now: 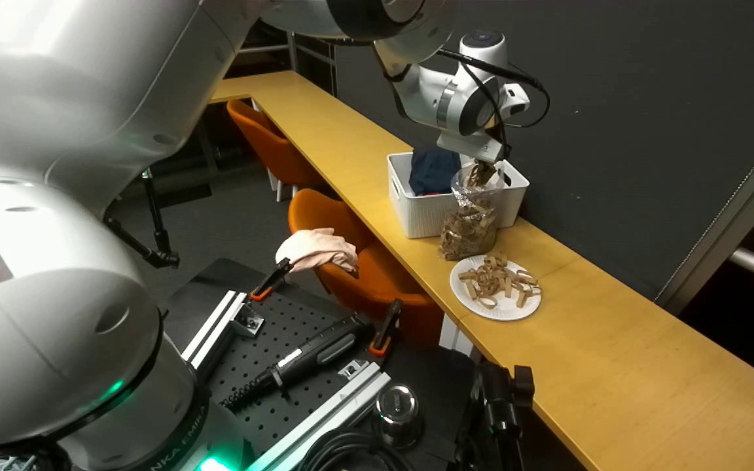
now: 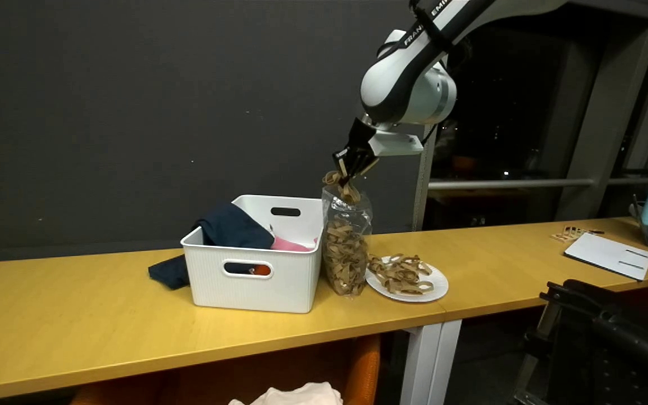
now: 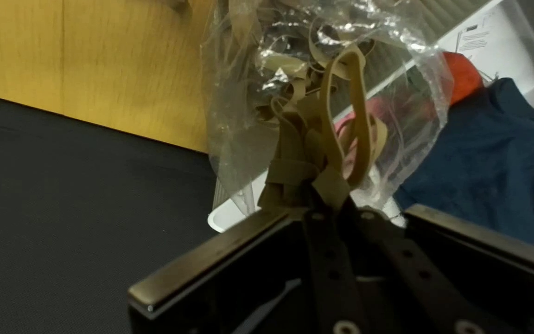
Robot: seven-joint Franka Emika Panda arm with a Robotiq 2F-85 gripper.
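Observation:
My gripper [image 2: 346, 179] is shut on a bunch of brown looped bands [image 2: 349, 194], which look like flat rubber strips. In the wrist view the held bands [image 3: 290, 172] stick out past the fingertips, one long loop among them. They hang at the open mouth of a clear plastic bag [image 3: 230, 116]. The bag [image 1: 468, 232] stands upright on the table, its lower part filled with similar bands. Beside it a white paper plate [image 1: 511, 313] carries a loose pile of bands [image 1: 493, 278]. The gripper's fingertips are dark and partly hidden in the wrist view.
A white basket [image 2: 256, 295] stands against the bag, with navy cloth [image 2: 234, 228] and pink cloth [image 2: 289, 245] inside. More navy cloth [image 2: 171, 273] lies at its far side. A dark wall [image 1: 612, 163] rises behind the narrow yellow table [image 1: 612, 353]. An orange chair [image 1: 383, 275] stands in front.

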